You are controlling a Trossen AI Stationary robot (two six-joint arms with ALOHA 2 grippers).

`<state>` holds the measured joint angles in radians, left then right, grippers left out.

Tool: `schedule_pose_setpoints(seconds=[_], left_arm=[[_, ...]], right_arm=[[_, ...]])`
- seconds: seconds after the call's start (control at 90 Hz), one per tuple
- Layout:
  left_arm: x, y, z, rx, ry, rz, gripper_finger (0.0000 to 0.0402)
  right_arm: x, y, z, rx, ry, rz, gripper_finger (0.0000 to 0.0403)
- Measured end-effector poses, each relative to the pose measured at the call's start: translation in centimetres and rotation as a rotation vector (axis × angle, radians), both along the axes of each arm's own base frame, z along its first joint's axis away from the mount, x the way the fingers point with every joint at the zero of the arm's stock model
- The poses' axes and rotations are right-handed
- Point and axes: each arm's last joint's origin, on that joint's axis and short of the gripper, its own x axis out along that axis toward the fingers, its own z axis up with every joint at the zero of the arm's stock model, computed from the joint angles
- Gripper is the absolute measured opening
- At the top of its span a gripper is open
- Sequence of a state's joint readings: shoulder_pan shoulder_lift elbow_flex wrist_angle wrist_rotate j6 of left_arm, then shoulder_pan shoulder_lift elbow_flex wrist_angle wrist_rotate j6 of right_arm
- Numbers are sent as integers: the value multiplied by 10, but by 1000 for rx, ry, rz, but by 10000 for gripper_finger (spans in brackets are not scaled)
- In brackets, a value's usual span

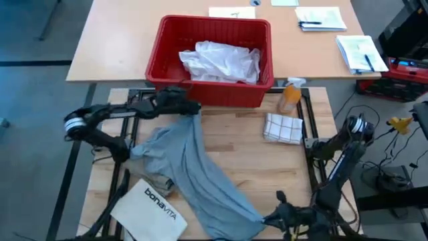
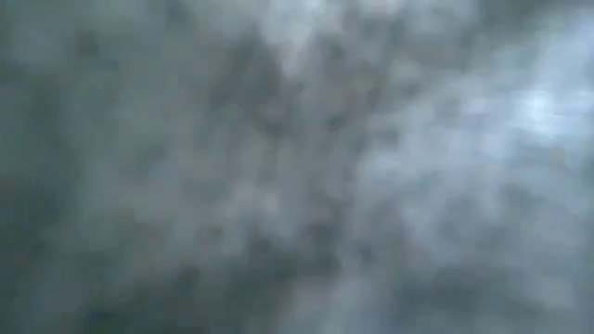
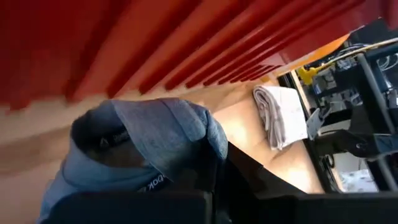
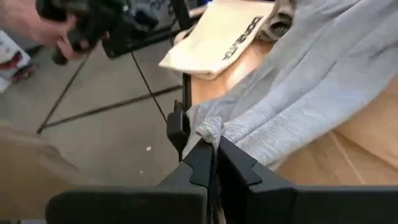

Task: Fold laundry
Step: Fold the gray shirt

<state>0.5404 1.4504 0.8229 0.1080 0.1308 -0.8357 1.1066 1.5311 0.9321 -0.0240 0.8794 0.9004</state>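
Both grippers held soft grey cotton T-shirt (image 1: pixel 194 167): left gripper (image 1: pixel 190 107) clamped collar, far side by red plastic basket (image 1: pixel 167 50); right gripper (image 4: pixel 214 152) pinched hem, near edge. Risk: thin pinch slipping under tension, hem dropping off table.

Red basket (image 1: pixel 167 50), white bonavita bag (image 1: pixel 150 211), checked cloth (image 1: pixel 282 128), what looks like an orange spray bottle (image 1: pixel 289 97)

Grey T-shirt (image 1: pixel 200 171) stretched diagonally across the wooden table from far left to near right edge, wrinkled, both ends pinched; khaki-tan piece (image 1: pixel 155 181) bunched under its near-left side; white shirt (image 1: pixel 221 61) crumpled in the red basket (image 1: pixel 167 47) at far side.
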Motion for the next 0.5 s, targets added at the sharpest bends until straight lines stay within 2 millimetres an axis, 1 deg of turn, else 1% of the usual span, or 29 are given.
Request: schedule_pose_setpoints(seconds=[0.122, 0.244, 0.367, 0.5], left_arm=[[22, 13, -3, 14, 30, -17, 0], [40, 26, 4, 42, 26, -37, 0], [51, 40, 16, 97, 28, -42, 0], [60, 49, 22, 161, 49, -42, 0]], right_arm=[[-20, -7, -11, 58, 5, -25, 0], [-38, -11, -26, 133, 56, -37, 0], [-52, -8, -31, 172, 85, -5, 0], [-67, -8, -35, 205, 125, -11, 0]])
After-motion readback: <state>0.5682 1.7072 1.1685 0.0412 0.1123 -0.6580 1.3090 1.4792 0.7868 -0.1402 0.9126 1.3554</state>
